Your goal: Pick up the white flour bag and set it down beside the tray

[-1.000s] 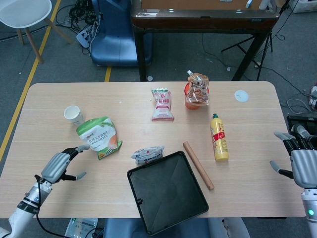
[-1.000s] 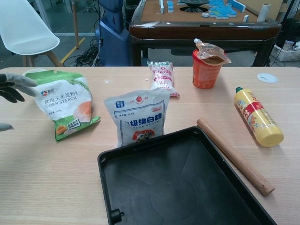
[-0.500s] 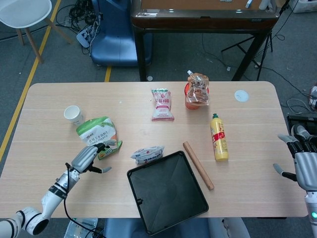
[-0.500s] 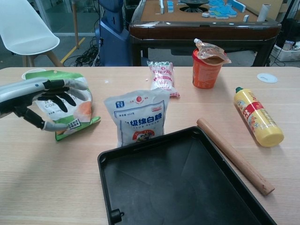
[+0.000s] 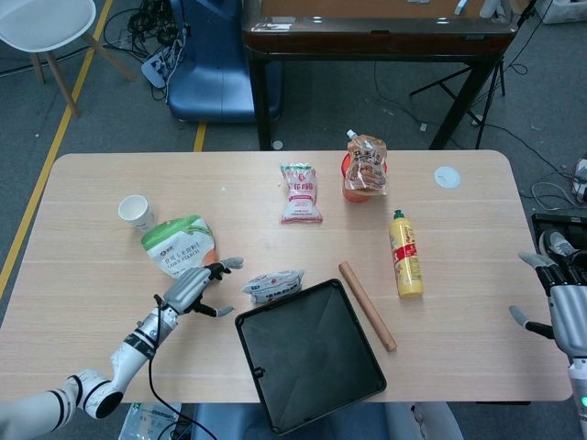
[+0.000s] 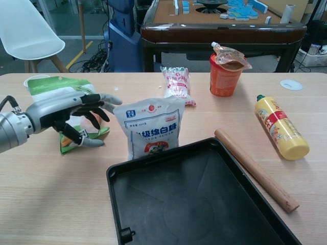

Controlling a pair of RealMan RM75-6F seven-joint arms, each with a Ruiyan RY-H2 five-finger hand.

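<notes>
White flour bag, soft plastic with blue print, stands upright at the black rectangular tray's far-left rim, toward the tabletop's near edge. My left hand is beside it, fingers spread, empty. I should wrap both faces mid-height, squeeze gently, then lift straight.

Left hand has bare table up to the flour bag. Tray touches the bag's front; starch bag sits behind the hand.
</notes>
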